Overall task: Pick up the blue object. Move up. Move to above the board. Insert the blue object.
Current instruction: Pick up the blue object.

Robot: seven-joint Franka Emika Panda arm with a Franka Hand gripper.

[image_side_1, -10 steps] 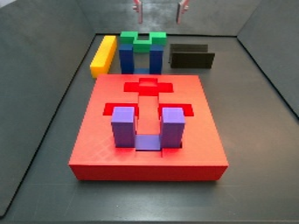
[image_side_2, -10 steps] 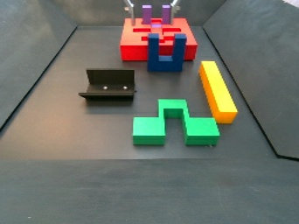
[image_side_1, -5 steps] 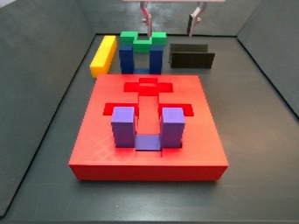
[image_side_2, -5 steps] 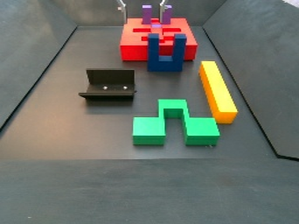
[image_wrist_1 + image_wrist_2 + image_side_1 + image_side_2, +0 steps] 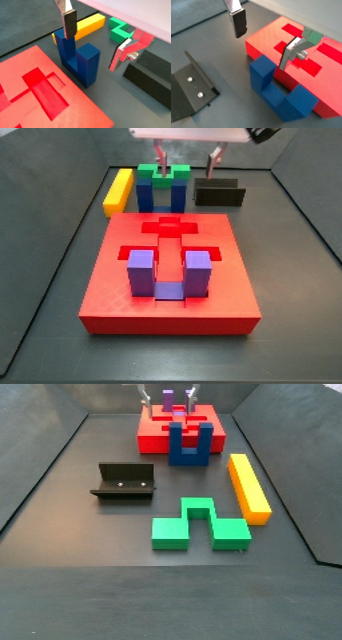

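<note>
The blue object [image 5: 160, 194], a navy U-shaped block, stands prongs up on the floor just beyond the board's [image 5: 120, 298] far edge. It shows in both wrist views [image 5: 77, 56] [image 5: 278, 94], just clear of the board [image 5: 33, 100] [image 5: 268, 42]. My gripper [image 5: 187, 158] hangs open and empty a little above the blue object. In a wrist view one finger [image 5: 69, 22] is over a prong and the other finger [image 5: 123, 52] is out beside the block. In a side view the gripper [image 5: 168, 398] is above the board's [image 5: 154, 429] far part.
A purple U-shaped block [image 5: 167, 275] sits in the board's recess. A green block [image 5: 198, 524], a yellow bar [image 5: 247, 486] and the fixture [image 5: 124, 481] lie on the dark floor around the blue object. Grey walls enclose the floor.
The gripper has come down from the top of the view toward the blue object, jaws still open. The blocks have not moved.
</note>
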